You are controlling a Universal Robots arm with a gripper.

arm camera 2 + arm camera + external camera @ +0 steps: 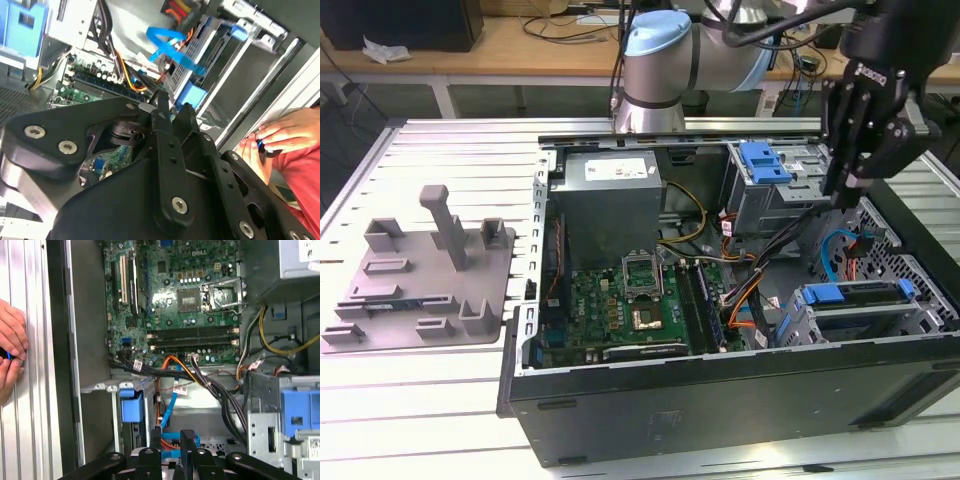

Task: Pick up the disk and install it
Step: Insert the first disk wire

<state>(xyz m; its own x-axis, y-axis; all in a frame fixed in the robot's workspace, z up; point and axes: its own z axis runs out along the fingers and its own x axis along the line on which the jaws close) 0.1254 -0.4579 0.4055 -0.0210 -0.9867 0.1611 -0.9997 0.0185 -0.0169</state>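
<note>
- The gripper (840,195) hangs over the open computer case (720,390), above its drive-bay end on the exterior view's right.
- In the first wrist view its fingers (187,440) stand a little apart, gripping something, and cables show in the gap.
- The disk (860,294) sits in its blue carrier inside the case's drive cage, below the gripper and apart from it.
- A person's hand (11,347) rests on the slatted table just outside the case wall.

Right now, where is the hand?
In the exterior view the hand hangs at the exterior view's right, over the open computer case, just beside the metal cage with the blue latch.
</note>
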